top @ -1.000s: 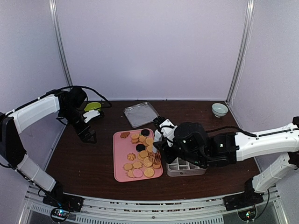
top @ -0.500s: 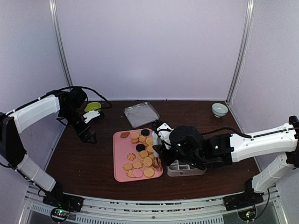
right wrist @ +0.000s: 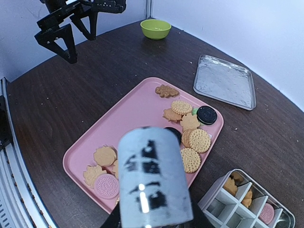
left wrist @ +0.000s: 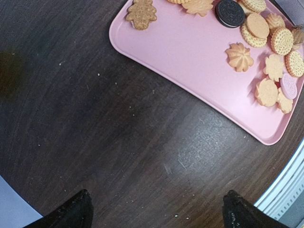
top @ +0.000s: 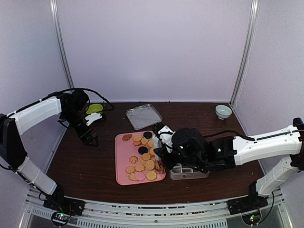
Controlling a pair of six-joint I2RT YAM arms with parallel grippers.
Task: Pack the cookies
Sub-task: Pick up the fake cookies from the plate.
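At the middle of the dark worktop [top: 85,166] lies a pink tray [top: 122,161], and the cookies [right wrist: 195,139] are crowded on its 3 o'clock half. Most are round and golden, with a few flower shapes, two black rounds and a pink one among them. One brown flower-shaped cookie [top: 126,137] sits alone at the tray's 11 o'clock corner.

Just beside the tray, at its 3 o'clock, stands a divided box [right wrist: 219,197]. A few of its cells already hold cookies: brownish ones and one pink round.

The right tool [top: 160,152] hangs over the tray's 3 o'clock edge, between tray and box. It is clenched on the metal tongs [right wrist: 149,180], whose grey rounded back fills the middle of the right wrist view. The tips of the tongs are hidden.

The left tool [left wrist: 154,213] is released, its two fingers spread wide above bare worktop at the tray's 9 to 10 o'clock, well apart from the cookies.

A flat silver pan [top: 143,116] lies at the tray's 12 o'clock. A green bowl [top: 94,108] sits near the 10 o'clock corner of the worktop, and a pale bowl [top: 223,111] near the 2 o'clock corner.
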